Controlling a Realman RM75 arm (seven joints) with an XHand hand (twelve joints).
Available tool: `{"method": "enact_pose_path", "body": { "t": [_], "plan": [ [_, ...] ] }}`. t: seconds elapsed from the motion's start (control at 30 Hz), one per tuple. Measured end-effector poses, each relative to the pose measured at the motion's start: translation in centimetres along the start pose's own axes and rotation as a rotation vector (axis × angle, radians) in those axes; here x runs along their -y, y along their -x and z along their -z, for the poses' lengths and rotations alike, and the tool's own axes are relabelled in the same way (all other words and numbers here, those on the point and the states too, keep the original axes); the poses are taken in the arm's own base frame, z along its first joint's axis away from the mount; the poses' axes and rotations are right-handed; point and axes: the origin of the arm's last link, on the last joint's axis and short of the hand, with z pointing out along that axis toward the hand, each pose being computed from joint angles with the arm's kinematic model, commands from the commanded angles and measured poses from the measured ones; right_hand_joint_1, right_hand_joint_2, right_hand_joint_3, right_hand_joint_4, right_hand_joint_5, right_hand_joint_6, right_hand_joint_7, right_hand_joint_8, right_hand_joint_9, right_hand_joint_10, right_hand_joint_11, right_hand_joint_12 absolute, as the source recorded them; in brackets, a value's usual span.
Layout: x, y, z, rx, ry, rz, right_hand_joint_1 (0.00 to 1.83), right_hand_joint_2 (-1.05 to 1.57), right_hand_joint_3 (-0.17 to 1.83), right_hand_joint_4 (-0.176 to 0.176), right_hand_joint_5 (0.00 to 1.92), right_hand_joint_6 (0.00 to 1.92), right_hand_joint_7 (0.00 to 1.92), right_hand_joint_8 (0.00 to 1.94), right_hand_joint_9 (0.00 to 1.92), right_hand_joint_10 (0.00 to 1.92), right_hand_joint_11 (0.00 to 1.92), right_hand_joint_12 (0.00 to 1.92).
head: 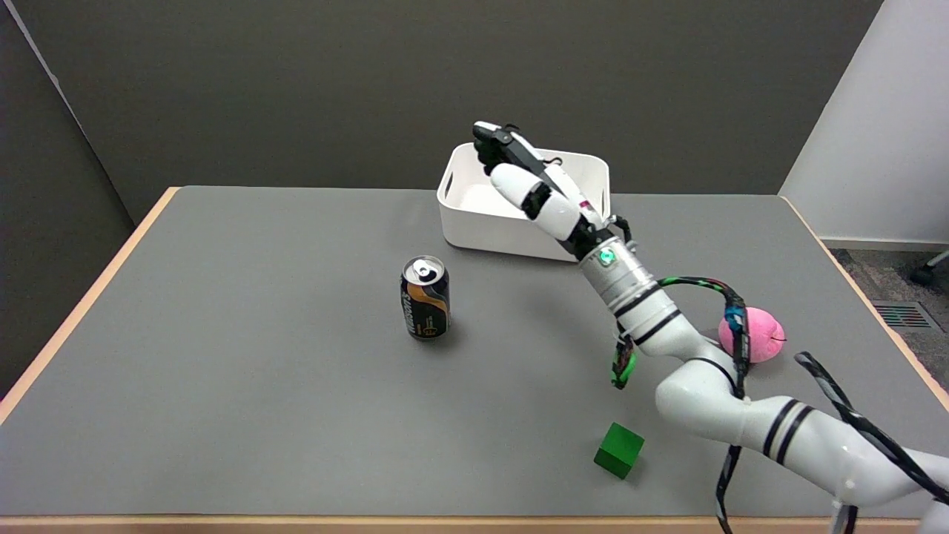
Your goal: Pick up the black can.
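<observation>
- We see the right arm [689, 356] rise from the table's near right corner and slant up toward the far edge.
- The right hand [523, 174] hangs in the air in front of the white bin [474, 222], its fingers stretched forward close together and holding nothing.
- We find the black can [425, 298] upright near the middle of the table [222, 356], well apart from the hand.
- A green cube [619, 450] sits near the near edge; a pink object [764, 334] lies toward the right edge, partly behind the arm.
</observation>
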Motion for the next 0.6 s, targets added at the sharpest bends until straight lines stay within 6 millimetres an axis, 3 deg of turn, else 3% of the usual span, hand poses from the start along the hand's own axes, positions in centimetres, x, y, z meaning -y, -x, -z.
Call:
{"method": "enact_pose_path", "body": {
  "t": [0.27,0.6],
  "plan": [
    [-1.5,0.8,-1.4,0.028,0.061,0.016,0.23,0.64,0.99,0.033,0.14,0.4,0.22,0.31,0.14,0.63,0.02,1.05],
    [-3.4,2.1,-1.6,0.065,0.136,0.013,0.23,0.64,0.99,0.035,0.14,0.4,0.23,0.32,0.15,0.64,0.03,1.07]
  ]
}}
